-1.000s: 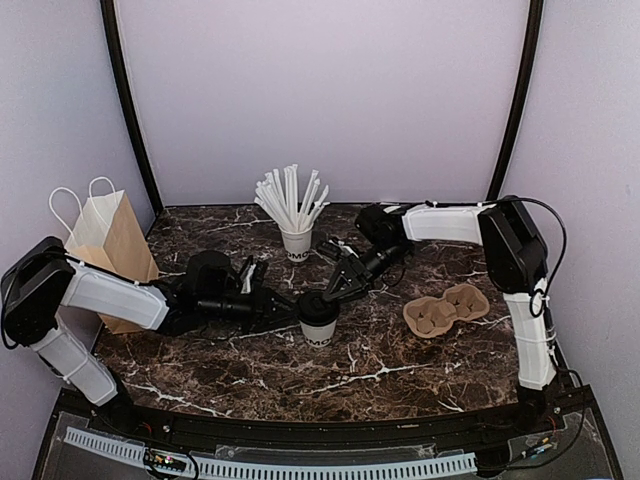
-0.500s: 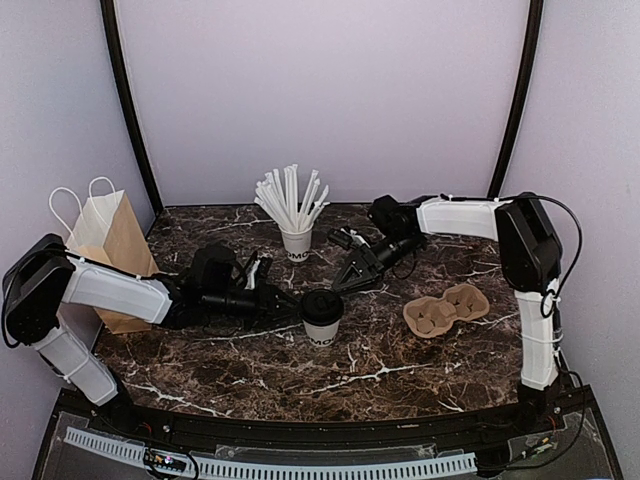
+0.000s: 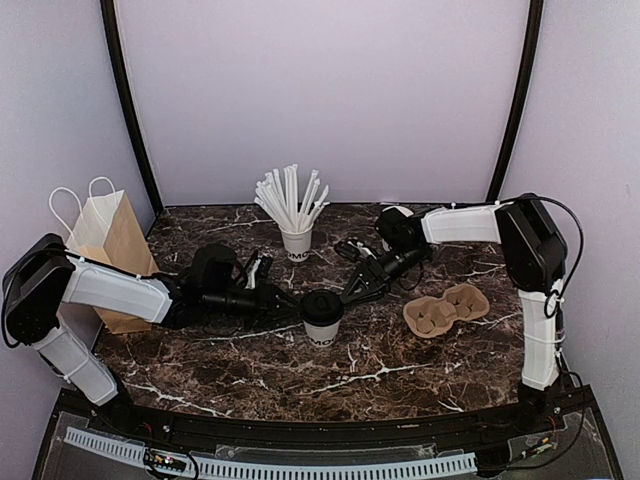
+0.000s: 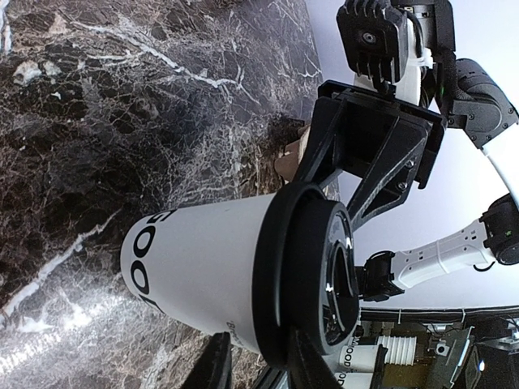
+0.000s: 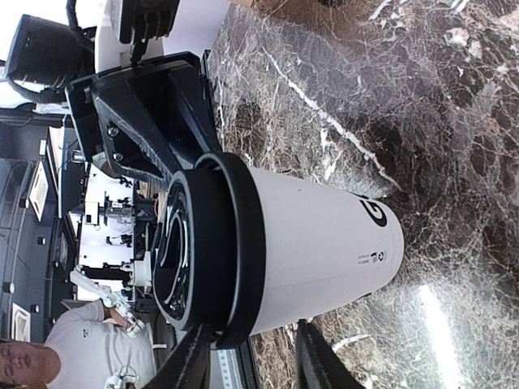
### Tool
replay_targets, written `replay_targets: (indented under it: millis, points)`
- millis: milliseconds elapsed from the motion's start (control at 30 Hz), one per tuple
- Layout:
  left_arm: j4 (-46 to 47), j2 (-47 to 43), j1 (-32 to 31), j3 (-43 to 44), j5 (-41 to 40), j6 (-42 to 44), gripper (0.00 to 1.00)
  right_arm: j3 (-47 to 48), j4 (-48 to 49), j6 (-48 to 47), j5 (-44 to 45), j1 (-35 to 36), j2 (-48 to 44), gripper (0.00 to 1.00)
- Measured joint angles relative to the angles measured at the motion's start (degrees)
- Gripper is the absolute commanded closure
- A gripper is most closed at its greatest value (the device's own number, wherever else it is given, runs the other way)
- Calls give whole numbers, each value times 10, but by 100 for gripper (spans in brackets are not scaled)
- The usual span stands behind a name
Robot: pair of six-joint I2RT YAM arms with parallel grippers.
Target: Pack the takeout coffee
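The takeout coffee [image 3: 321, 327], a white paper cup with dark lettering and a black lid [image 3: 322, 305], stands upright at the table's middle. My left gripper [image 3: 288, 303] lies low at its left, open, tips just short of the cup. My right gripper [image 3: 356, 290] reaches in from the right, open, tips close to the lid. In the left wrist view the cup [image 4: 203, 267] fills the centre beyond my left gripper [image 4: 258, 344]. In the right wrist view the cup [image 5: 316, 243] sits beyond my right gripper [image 5: 250, 331]. Neither gripper holds anything.
A white cup bristling with straws [image 3: 296, 240] stands behind the coffee. A brown cardboard cup carrier [image 3: 445, 308] lies to the right. A paper bag with handles [image 3: 105, 240] stands at the left edge, behind my left arm.
My left gripper has stayed in place by the cup. My right gripper lifted away from the lid, then came back down close beside it. The cup stays upright.
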Motion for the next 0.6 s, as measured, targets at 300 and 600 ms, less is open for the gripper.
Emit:
replay_targets:
  millis: [300,600]
  points:
    - [1,1,0,0,0,0,75,-19,7,9,16,2,-6,58]
    - [123,46,13,-42,41,-7,81,-32,23,79,22,0,-10,71]
